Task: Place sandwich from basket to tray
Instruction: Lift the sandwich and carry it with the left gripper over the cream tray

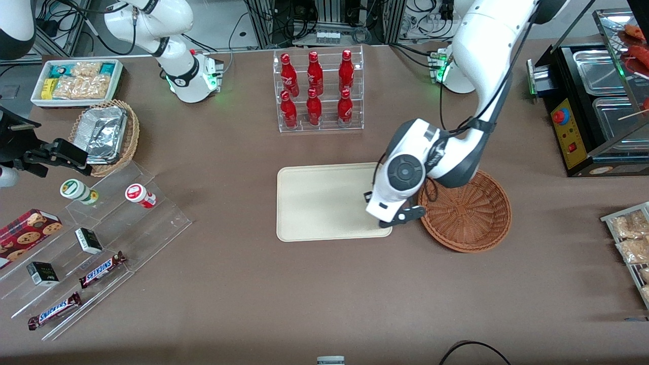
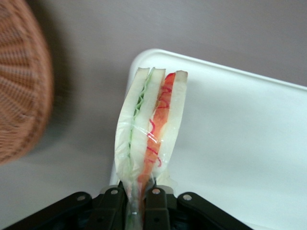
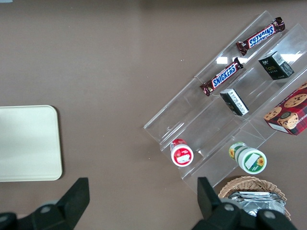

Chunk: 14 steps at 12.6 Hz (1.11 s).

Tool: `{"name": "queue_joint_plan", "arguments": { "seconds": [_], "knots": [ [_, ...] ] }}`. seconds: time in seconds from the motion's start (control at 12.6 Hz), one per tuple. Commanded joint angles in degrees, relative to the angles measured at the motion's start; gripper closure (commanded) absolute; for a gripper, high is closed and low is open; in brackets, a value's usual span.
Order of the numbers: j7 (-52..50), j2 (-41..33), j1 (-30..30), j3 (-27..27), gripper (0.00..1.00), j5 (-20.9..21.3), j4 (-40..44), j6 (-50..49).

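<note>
risk 1: sandwich (image 2: 151, 127) is pinched only at its narrow end, so the rest of the wedge stands free of the fingers; I'd judge it could swing or slip out if the arm jolts.
risk 2: it hangs over the tray (image 1: 324, 203) corner nearest the basket (image 1: 469, 213), partly over bare table by the wrist view. Let go here & it may land on the rim, tip off onto the table (needs to go further in over the tray first, imo).
risk 3: clear wrap round the sandwich looks slick and loose; grip may be on film more than bread, so the wedge could slide inside it.
risk 4: hard squeeze could crush the soft bread and push filling out.
gripper (image 2: 139, 194): clamped tight on the sandwich's thin end, fingers nearly together w/ only wrap and bread between them. Touches nothing else.
gripper place: above the tray's edge nearest the basket, between tray and basket in the front view (sandwich itself hidden by the wrist there).
sandwich place: in the air, clear of the basket, over the tray corner, not resting on anything.
basket: nothing visible in the part that shows, sits just beside the tray.
tray: bare so far.
</note>
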Motion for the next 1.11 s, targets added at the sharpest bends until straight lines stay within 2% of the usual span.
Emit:
{"name": "queue_joint_plan", "arguments": {
  "seconds": [0.0,0.32,0.79,0.87,0.95,1.03],
  "knots": [
    [-5.1,5.6,-4.4,0.1,0.87,-0.2,7.5,-1.6],
    [-9.5,11.0,-9.1,0.2,0.87,0.2,13.6,-1.6],
    [-11.0,15.1,-10.3,0.1,0.85,0.0,16.8,-0.8],
    [-11.2,15.6,-10.4,0.1,0.78,0.0,16.7,0.1],
    [-12.2,16.1,-10.4,0.1,0.51,0.0,16.8,0.5],
    [-12.7,16.0,-10.4,0.1,0.01,0.0,16.8,0.4]
  ]
}}
